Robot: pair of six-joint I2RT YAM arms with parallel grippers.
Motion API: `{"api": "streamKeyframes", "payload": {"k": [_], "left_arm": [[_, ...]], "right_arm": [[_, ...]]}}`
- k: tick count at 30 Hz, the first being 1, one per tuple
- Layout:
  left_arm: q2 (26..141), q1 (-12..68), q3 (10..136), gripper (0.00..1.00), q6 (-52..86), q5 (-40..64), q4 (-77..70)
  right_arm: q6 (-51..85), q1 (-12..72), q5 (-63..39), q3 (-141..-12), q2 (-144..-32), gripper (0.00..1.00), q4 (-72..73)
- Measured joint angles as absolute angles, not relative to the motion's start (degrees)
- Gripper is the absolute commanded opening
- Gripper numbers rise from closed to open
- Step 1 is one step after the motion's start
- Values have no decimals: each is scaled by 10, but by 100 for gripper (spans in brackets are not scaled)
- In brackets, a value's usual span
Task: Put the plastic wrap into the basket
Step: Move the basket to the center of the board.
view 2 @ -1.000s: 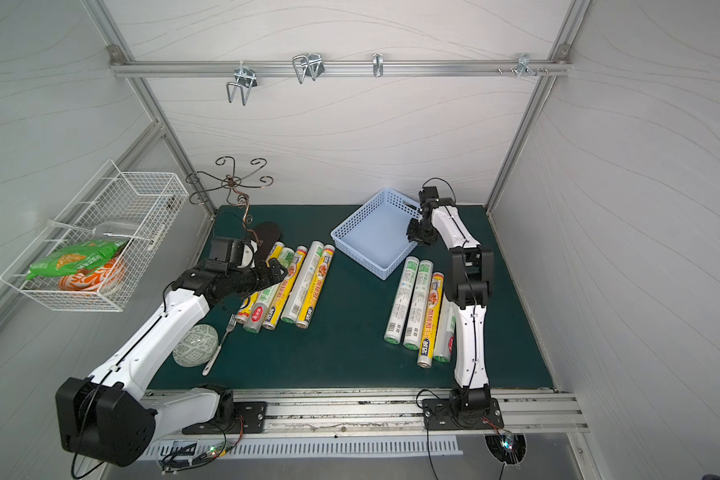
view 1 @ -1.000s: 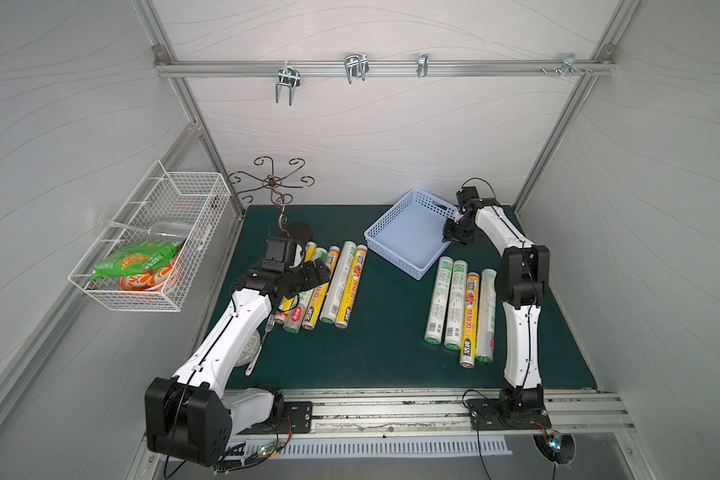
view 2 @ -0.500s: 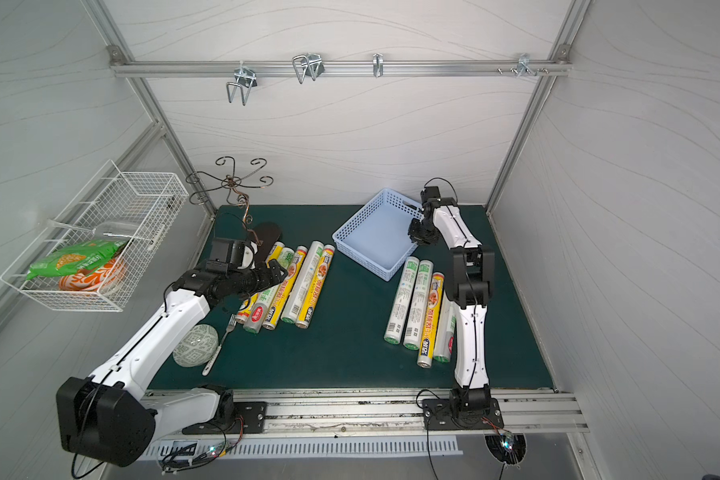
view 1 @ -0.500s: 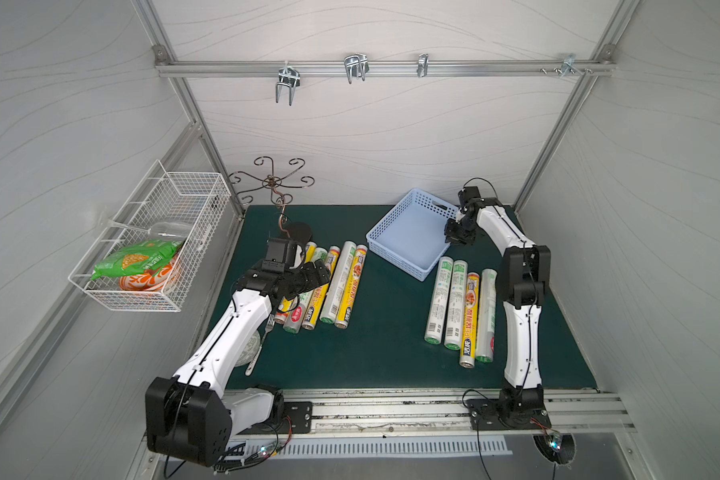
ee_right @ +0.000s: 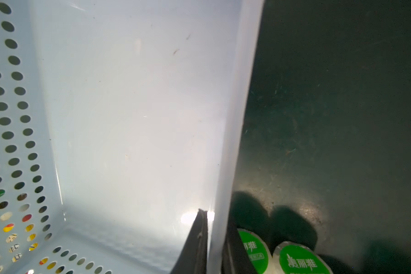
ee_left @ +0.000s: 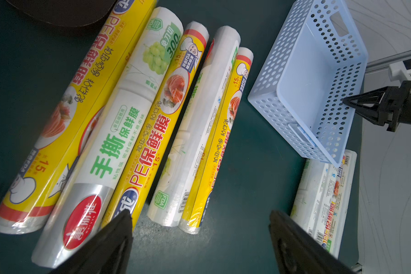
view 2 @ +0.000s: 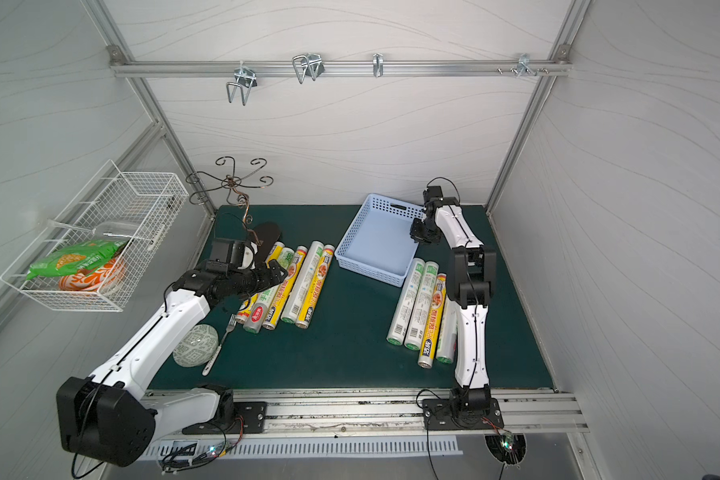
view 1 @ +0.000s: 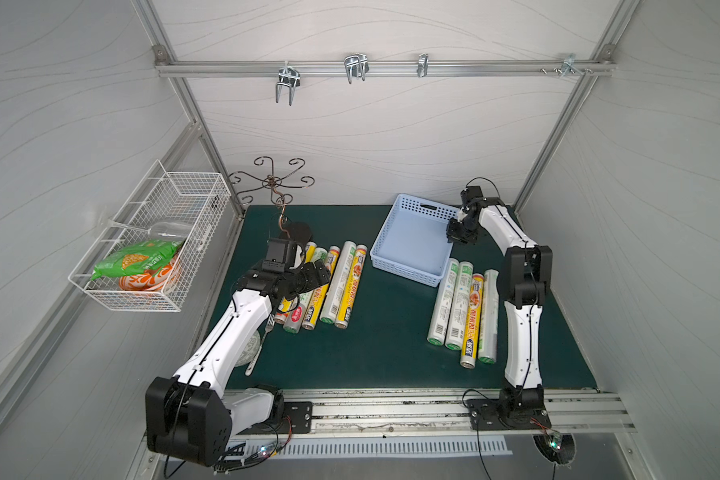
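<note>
Basket wall | pinched by right tool | both wrist views

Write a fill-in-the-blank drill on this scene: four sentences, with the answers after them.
1. Inside, the basket is ___.
2. The right gripper is ___ on the basket's wall.
3. The left gripper hangs ___ above the left rolls.
4. The left rolls number ___.

Missing words: empty; shut; open; five.
</note>
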State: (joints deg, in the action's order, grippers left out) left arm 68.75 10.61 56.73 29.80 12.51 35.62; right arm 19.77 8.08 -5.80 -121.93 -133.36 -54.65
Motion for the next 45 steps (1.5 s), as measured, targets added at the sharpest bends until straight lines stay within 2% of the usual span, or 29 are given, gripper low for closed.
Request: {"api": "streamKeyframes", "payload": {"k": [8,45], "left_arm": [[688,106,566,93,298,125,357],[687,106,562,93,298,129,357]], "right_arm": [[194,100,-61,-1193,-1320,11,-542],[166,211,-33,-866,-1101,5,-497]]}}
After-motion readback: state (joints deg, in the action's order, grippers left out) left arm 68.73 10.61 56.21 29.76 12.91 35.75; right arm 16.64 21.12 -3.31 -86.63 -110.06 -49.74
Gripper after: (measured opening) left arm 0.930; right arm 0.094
